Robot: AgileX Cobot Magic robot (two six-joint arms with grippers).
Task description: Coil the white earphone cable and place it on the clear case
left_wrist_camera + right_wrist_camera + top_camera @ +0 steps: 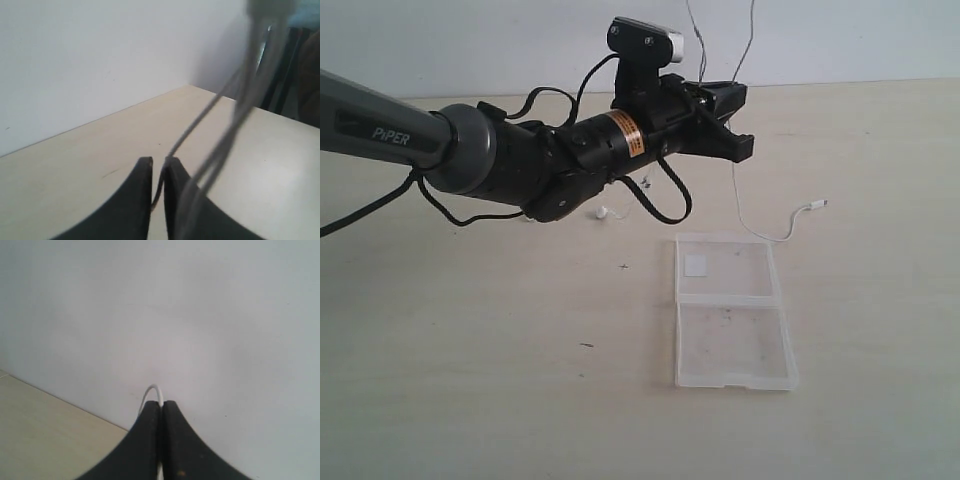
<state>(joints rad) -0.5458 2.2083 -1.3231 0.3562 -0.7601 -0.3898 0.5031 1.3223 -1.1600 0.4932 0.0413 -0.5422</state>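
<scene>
The white earphone cable (736, 190) hangs from above the exterior view in thin strands past my left gripper (738, 120) and drops to the table. Its plug (817, 205) lies right of the arm and one earbud (603, 212) lies under the arm. In the left wrist view the left gripper (159, 161) has its jaws almost together with one strand of the cable (200, 125) running between them. My right gripper (161, 403) is shut on a small loop of the cable (150, 390); it is outside the exterior view. The clear case (735, 340) lies open and flat in front, its white sticker (695, 264) in the far half.
The left arm (490, 150) stretches from the left edge across the back of the light wooden table (500, 350). A pale wall (840, 40) rises behind the table. Dark furniture (300, 75) shows at one edge of the left wrist view.
</scene>
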